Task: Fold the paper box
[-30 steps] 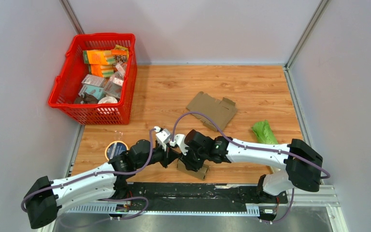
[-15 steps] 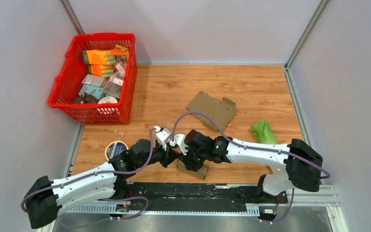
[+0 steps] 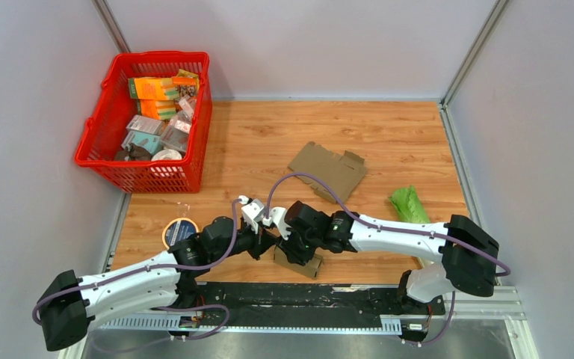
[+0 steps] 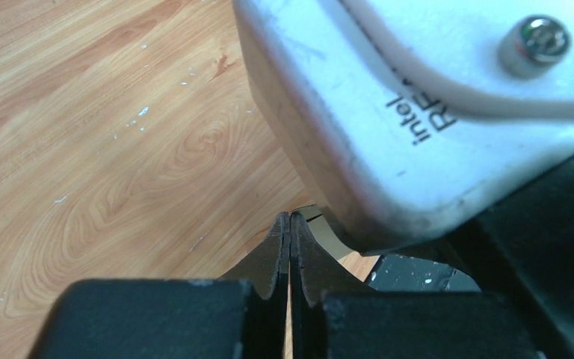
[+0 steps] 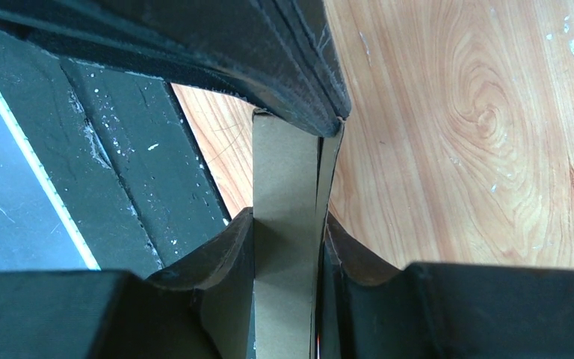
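Overhead looking down, wrists close, sharing tabletop [image 3: 269, 142]

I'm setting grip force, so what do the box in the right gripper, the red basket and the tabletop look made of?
Box: brown cardboard, matte, with thin layered edges showing.
Red basket: probably moulded plastic, slightly glossy, with open lattice walls.
Tabletop: wood or wood-look laminate, smooth with visible grain. The pictures don't show which.
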Robot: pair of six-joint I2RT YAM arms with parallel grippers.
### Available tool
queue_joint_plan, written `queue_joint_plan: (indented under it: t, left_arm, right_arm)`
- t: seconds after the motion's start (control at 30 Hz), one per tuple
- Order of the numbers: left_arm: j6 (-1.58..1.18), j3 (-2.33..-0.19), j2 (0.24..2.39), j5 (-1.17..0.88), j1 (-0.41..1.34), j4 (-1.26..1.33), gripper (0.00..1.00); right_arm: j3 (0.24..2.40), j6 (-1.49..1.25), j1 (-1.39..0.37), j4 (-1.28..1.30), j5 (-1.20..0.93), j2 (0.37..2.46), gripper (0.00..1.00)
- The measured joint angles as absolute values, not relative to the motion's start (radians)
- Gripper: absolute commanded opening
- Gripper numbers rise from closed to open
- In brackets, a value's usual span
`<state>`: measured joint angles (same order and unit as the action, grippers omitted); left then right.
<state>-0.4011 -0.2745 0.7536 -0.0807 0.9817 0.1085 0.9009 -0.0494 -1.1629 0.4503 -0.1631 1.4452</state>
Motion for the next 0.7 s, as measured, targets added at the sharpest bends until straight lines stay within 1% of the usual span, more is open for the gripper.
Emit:
queue_joint_plan:
  t: [0.27,0.4,0.53,0.7]
  left_arm:
    - [-0.448,-0.264,0.711,0.077,1.056,0.093,0.0]
    - [-0.443,-0.236,0.664,0.143,1.086,0.109,0.0]
    - [-0.44,-0.202,0.633,0.197,1.098,0.149,0.0]
    - [-0.439,-0.182,0.643,0.234,1.1,0.182,0.0]
  right_arm:
    - [0.901,-0.061,-1.182,0.429,-0.085,1.446,0.25]
    - [0.904,-0.064,-1.196,0.412,-0.029,1.446,0.27]
    - [0.915,-0.063,-1.199,0.397,0.001,1.461,0.29]
    - [0.919,-0.063,-1.199,0.382,0.019,1.478,0.32]
